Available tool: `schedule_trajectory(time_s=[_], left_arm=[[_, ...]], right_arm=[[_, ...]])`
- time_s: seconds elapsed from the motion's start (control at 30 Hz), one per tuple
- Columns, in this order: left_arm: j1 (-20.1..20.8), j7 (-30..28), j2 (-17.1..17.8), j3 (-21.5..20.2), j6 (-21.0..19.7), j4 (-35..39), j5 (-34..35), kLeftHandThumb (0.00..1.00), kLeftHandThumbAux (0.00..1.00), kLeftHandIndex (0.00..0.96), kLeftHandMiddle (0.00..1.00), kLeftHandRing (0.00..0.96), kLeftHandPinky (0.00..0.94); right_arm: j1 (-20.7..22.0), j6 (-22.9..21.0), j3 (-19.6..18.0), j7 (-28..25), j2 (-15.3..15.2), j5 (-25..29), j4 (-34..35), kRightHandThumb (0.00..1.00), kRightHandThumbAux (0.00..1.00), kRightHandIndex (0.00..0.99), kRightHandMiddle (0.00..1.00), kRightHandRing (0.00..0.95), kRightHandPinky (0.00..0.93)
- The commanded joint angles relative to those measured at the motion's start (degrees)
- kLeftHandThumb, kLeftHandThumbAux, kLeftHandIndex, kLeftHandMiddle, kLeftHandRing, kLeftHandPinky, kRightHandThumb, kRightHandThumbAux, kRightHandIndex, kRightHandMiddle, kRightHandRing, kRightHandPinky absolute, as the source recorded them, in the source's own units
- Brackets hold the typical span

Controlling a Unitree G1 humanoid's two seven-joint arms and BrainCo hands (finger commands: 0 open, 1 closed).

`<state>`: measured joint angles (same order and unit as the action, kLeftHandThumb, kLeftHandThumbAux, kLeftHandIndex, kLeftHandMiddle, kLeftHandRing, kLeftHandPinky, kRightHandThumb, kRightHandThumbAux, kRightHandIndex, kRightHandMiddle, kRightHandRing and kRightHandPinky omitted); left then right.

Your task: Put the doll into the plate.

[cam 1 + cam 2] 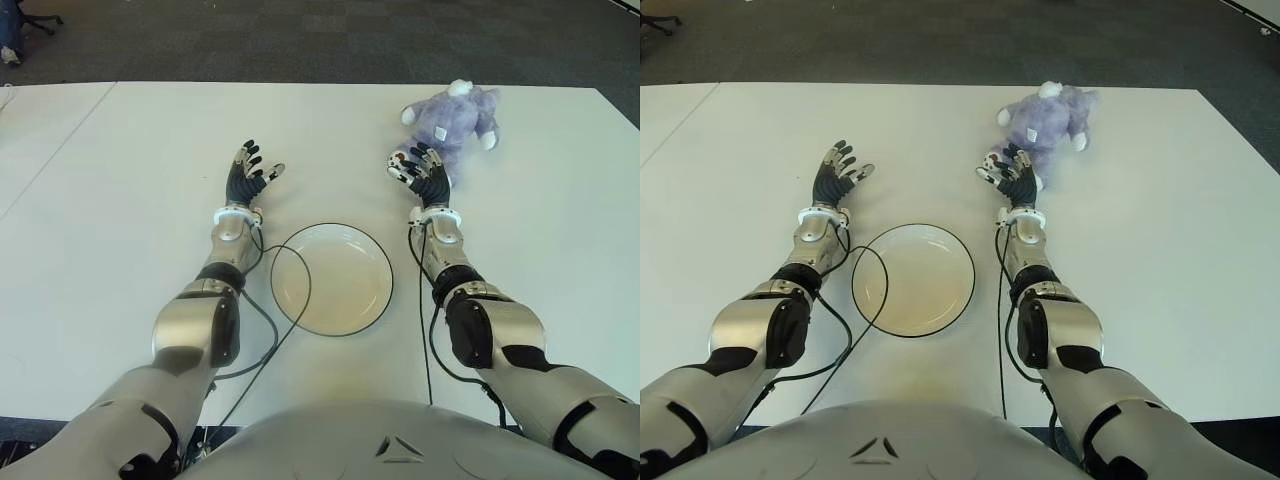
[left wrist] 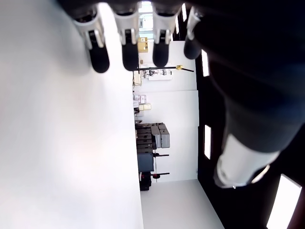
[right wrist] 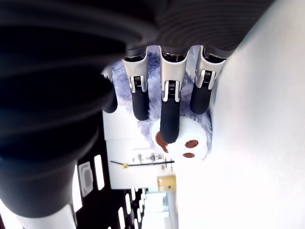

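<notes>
Doll just beyond — right hand open.

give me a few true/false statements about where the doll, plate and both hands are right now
1. The doll lies inside the plate. False: it lies on the table, beyond the plate on the robot's right side.
2. The right hand is at the doll's near edge with fingers spread, not grasping it. True.
3. The plate sits between the two forearms. True.
4. The left hand holds the doll. False: it holds nothing, fingers open, and shows to the left of the plate, beyond it.
5. The plate already has food on it. False: nothing lies in it.
</notes>
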<state>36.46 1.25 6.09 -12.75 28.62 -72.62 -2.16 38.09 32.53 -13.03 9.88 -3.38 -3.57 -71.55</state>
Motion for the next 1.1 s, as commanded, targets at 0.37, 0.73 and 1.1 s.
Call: schedule_trajectory(time_s=[0.37,0.73,1.1], left_arm=[[-8.03,-0.3,-1.56,-0.13,-4.97,-4.82,-0.1,0.068,0.771,0.084,0.111,0.117,0.161],[-8.0,-0.09,-1.29,0.48,-5.24,-4.86,-0.68,0.051,0.791,0.09,0.102,0.107,0.144],[-7.81,-0.51,-1.41,-0.15,-5.67,-4.86,0.04,0.054,0.795,0.091,0.103,0.11,0.153]], right_arm=[[-5.75,11.96,8.06,28.63,4.26,-10.16,-0.67,0.0,0.772,0.147,0.136,0.126,0.137],[-3.98,20.99,8.85,37.49,6.03,-10.88,-0.15,0.0,0.696,0.143,0.127,0.12,0.133],[-3.58,25.12,8.56,35.57,6.24,-9.5,0.3,0.0,0.743,0.129,0.126,0.119,0.137]])
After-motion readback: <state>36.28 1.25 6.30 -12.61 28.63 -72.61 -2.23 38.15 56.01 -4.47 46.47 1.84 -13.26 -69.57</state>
